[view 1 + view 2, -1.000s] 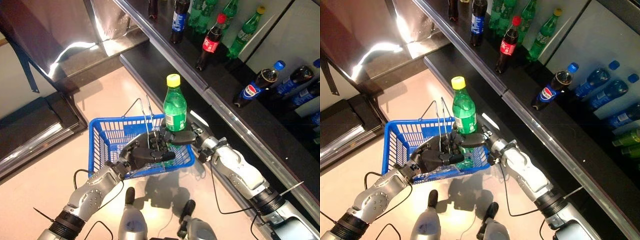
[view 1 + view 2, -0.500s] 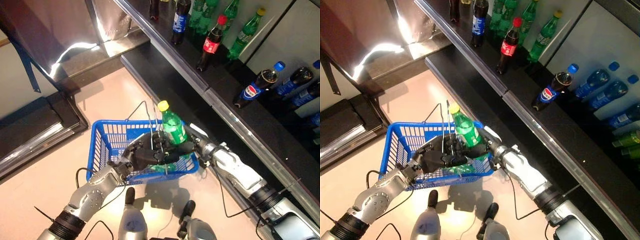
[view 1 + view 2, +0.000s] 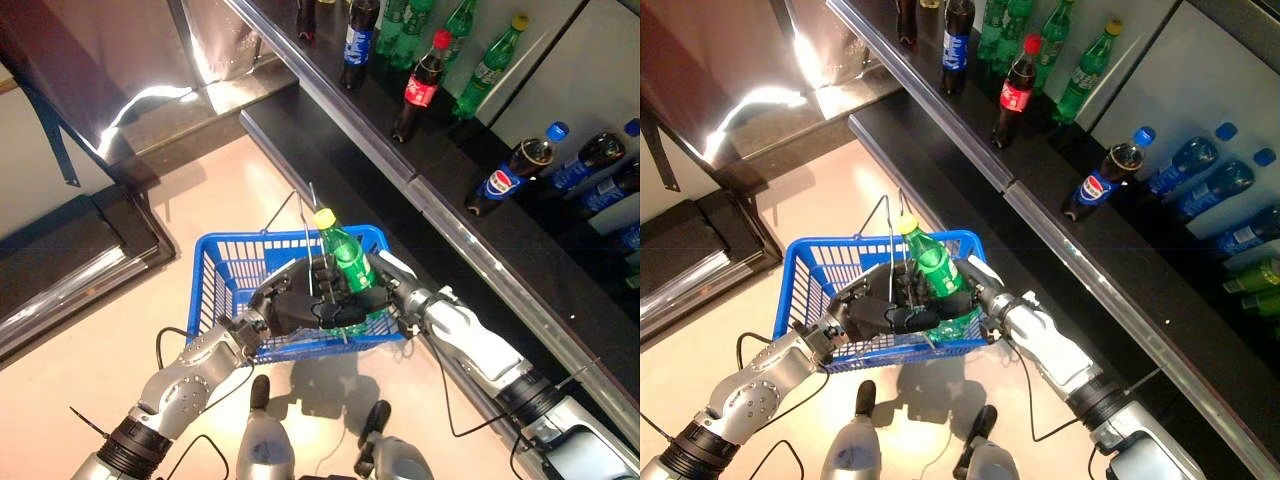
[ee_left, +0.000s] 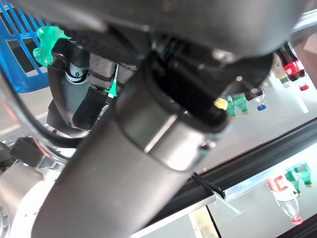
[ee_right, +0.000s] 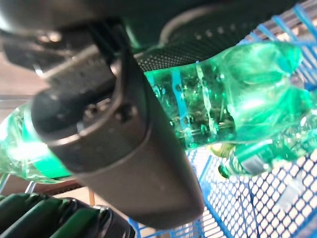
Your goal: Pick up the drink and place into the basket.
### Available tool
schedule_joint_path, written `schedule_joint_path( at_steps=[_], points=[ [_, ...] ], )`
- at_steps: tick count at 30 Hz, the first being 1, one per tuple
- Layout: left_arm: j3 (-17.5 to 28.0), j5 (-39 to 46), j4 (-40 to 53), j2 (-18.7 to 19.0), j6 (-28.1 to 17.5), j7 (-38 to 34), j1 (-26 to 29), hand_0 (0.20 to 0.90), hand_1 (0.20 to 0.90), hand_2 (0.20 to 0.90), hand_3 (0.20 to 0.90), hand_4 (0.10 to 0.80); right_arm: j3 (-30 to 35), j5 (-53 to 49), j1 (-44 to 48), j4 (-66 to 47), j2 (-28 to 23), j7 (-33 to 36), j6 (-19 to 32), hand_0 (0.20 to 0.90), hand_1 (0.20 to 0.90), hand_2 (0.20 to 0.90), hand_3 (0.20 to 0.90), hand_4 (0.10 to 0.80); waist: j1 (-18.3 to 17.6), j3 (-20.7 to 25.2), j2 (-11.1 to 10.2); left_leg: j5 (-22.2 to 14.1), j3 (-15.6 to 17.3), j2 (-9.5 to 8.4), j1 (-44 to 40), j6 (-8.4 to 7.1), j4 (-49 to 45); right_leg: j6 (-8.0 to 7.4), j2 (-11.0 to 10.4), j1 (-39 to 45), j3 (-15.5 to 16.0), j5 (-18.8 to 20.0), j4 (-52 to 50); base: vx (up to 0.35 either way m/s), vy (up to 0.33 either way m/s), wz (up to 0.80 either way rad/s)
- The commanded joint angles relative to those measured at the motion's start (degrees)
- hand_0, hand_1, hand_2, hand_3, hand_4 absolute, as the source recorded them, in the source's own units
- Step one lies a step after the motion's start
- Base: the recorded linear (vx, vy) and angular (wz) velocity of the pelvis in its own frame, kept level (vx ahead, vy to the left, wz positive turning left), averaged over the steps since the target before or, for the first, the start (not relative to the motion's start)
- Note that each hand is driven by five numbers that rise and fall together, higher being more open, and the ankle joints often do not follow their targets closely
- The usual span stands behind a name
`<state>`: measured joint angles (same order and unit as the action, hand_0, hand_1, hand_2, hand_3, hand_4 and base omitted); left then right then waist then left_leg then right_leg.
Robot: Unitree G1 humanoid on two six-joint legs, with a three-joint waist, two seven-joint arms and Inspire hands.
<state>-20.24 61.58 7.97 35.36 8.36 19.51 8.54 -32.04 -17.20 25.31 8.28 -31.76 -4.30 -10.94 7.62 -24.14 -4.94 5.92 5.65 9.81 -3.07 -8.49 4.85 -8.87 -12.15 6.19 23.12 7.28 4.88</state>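
My right hand point(image 3: 368, 297) is shut on a green bottle with a yellow cap point(image 3: 343, 257) and holds it tilted, its lower half down inside the blue basket point(image 3: 228, 268). The right wrist view shows the bottle point(image 5: 223, 109) close up against the basket's blue mesh point(image 5: 257, 208), my thumb point(image 5: 99, 134) across it. My left hand point(image 3: 290, 305) is shut on the basket's thin wire handles point(image 3: 312, 215) and holds the basket up in front of me. In the right eye view the bottle point(image 3: 932, 262) leans toward the middle of the basket's far rim.
A dark shelf point(image 3: 420, 190) runs diagonally at the right, with cola and green bottles point(image 3: 420, 80) standing on it and blue-capped bottles point(image 3: 515, 165) further along. A dark low platform point(image 3: 80, 250) lies at the left. Pale floor point(image 3: 90, 380) lies below the basket.
My right hand has lowered the green bottle from upright above the basket rim down into the basket and tilted it. The basket has shifted slightly to the right.
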Motion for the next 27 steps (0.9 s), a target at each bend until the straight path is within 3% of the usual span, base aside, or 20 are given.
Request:
schedule_joint_path(
  at_steps=[1,14,21,27],
  points=[
    [-2.7,5.3,19.5,-8.9,-12.2,15.3,13.5,0.3,0.3,0.3,0.2,0.1,-6.0,4.3,0.2,-0.8,1.3,-1.2,4.7,0.3,0.3,0.3,0.2,0.1,-0.2,20.6,-1.1,-2.1,1.6,0.42,-0.5,1.01,0.2,-3.67,-3.4,4.7,-0.7,-3.7,0.1,0.0,0.0,0.0],
    [-3.6,3.8,20.2,-9.1,-11.7,15.3,15.1,0.3,0.3,0.3,0.2,0.1,-9.0,10.0,3.7,-2.8,0.4,-2.1,2.7,0.3,0.3,0.3,0.2,0.1,-0.3,20.5,-1.1,-2.0,1.5,0.4,-0.6,0.96,0.2,-3.66,-3.3,4.7,-1.1,-3.7,0.1,0.0,0.0,0.0],
    [-3.6,4.1,20.2,-8.8,-11.9,16.2,14.7,0.3,0.3,0.3,0.2,0.1,-7.8,-2.8,1.8,-2.3,2.0,-2.2,2.6,0.3,0.3,0.3,0.2,0.1,-0.1,20.5,-1.1,-1.9,1.3,0.41,-0.5,0.87,0.2,-3.64,-3.3,4.8,-0.9,-3.7,0.1,0.0,0.0,0.0],
    [-3.3,4.7,20.1,-8.4,-12.3,17.6,13.6,0.3,0.3,0.3,0.2,0.1,-3.5,-16.1,-2.2,-0.1,5.2,-1.9,5.5,0.3,0.3,0.3,0.2,0.1,0.0,20.7,-0.6,-2.0,1.2,0.4,-0.8,1.0,0.2,-3.63,-3.4,5.0,-0.6,-3.7,0.1,0.0,0.0,0.0]
  ],
)
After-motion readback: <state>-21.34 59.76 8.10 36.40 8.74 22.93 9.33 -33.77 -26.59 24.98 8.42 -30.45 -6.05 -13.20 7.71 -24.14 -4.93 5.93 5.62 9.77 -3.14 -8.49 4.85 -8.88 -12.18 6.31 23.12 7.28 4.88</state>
